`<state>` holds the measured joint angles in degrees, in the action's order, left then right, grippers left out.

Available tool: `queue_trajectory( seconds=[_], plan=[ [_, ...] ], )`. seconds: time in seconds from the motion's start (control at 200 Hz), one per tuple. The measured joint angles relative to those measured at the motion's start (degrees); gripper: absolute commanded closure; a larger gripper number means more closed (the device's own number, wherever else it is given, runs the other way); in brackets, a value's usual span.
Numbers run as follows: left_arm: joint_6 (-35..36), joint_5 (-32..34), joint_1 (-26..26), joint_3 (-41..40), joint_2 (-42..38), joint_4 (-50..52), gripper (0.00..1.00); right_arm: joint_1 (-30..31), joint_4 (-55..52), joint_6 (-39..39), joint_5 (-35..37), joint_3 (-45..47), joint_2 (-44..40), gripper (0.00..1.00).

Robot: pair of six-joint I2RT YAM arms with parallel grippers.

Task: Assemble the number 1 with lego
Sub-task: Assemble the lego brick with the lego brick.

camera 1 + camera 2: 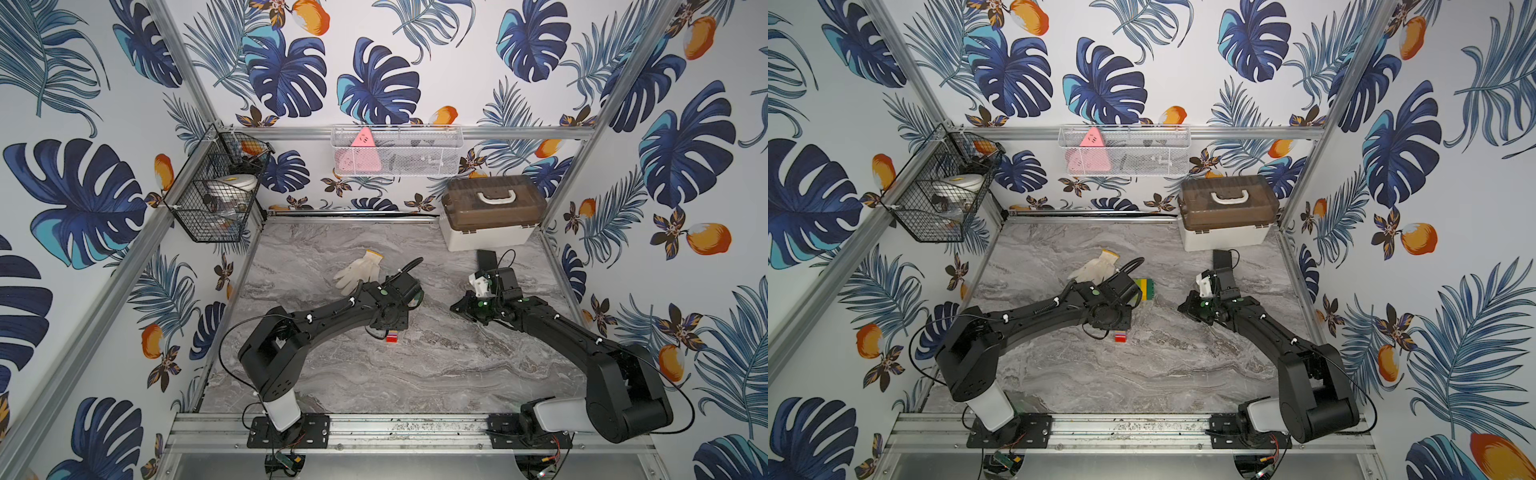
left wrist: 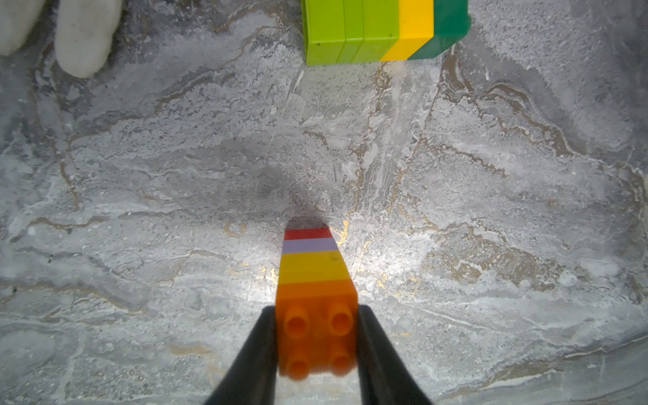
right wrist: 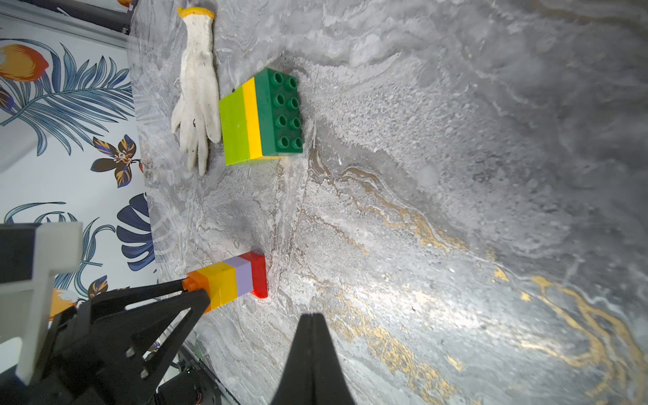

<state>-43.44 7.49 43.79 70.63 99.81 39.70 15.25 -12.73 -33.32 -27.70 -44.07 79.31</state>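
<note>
While the left gripper clamps the orange top brick of the narrow column, we see orange, yellow, lilac and red bricks run straight down from its fingers, the red end resting on the table. In both top views that arm's wrist hides the stack except for its red foot, left of centre.

Farther back and slightly right lies the chunky block. It is tipped on its side, with lime, yellow and dark green layers and its studs facing right. Bare table separates it from the column. A white glove lies just beside its lime face.

The right gripper hangs over the table to the right of the column with its jaws pressed together on nothing.

On the left wall, a black wire basket holds a white round item and others we cannot make out. On the far wall, a white mesh basket holds a pink triangular piece. A white box with a smoky brown lid and a pale handle sits shut in the far right corner, its contents hidden.

We note glossy plastic bricks with hollow round studs. The tabletop is grey marble-patterned with gold veins. The glove is coarse knit with a yellow cuff.
</note>
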Motion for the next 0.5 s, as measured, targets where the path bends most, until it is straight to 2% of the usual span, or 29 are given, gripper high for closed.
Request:
queue_trajectory(
  seconds=[0.075, 0.125, 0.265, 0.37, 0.5],
  plan=[
    [0.02, 0.02, 0.0, 0.0, -0.2, -0.04, 0.56, -0.17, -0.22, 0.39, -0.13, -0.33, 0.0, 1.0],
    [0.09, -0.04, 0.0, 0.31, -0.17, 0.24, 0.53, -0.33, -0.33, 0.9, -0.24, -0.44, 0.0, 1.0],
    [1.46, -1.79, 0.0, 1.33, 1.38, 5.77, 0.55, -0.48, -1.62, 1.05, -0.42, -0.52, -0.09, 1.0],
    [2.08, -1.88, -0.02, 2.16, 0.96, 5.68, 0.59, -0.85, -2.51, 1.25, -0.42, -0.52, -0.96, 1.0],
    [2.67, -3.21, -0.5, 0.44, 0.11, 5.62, 0.56, -1.05, -3.06, 1.44, -0.39, -0.52, -1.97, 1.0]
  ],
)
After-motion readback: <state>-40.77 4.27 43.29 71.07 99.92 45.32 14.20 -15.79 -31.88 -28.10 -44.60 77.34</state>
